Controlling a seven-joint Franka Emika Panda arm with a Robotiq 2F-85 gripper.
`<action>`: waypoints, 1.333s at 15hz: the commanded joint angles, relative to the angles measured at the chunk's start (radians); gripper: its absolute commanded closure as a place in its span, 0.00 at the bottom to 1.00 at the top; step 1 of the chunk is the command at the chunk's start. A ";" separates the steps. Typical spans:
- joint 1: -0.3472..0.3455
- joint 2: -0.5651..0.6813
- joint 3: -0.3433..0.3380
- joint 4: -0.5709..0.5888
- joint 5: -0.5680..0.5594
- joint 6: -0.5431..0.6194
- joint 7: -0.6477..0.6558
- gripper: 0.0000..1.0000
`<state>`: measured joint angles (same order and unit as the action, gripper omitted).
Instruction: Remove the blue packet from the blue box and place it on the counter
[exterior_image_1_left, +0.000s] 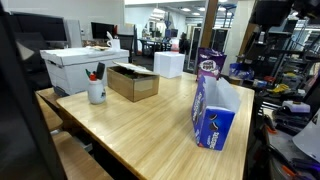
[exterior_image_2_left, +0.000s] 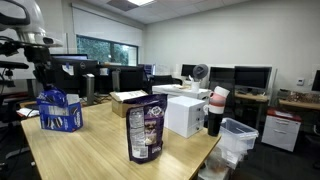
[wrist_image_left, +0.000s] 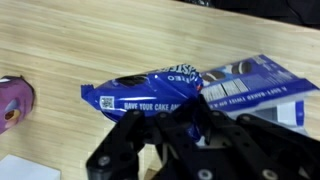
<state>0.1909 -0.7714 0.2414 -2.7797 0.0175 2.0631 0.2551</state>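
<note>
Tool at blue packet (wrist_image_left: 140, 92)

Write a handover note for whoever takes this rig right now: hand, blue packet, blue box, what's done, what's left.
The hand holds a blue glossy wrapper in the wrist view; it is nearly shut.
The blue box stands upright on the counter, top flaps open.
The blue packet is in the hand, at the box.
Done: the packet looks out of the box and gripped.
Left: keep the wrapper gripped, then place it on the counter.
</note>
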 joint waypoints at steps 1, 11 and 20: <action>0.008 0.006 -0.056 -0.017 -0.024 -0.016 -0.149 0.95; 0.025 0.159 -0.140 -0.011 0.023 0.116 -0.317 0.96; 0.014 0.315 -0.140 -0.008 0.045 0.228 -0.288 0.68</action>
<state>0.2019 -0.4918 0.1060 -2.7890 0.0311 2.2609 -0.0179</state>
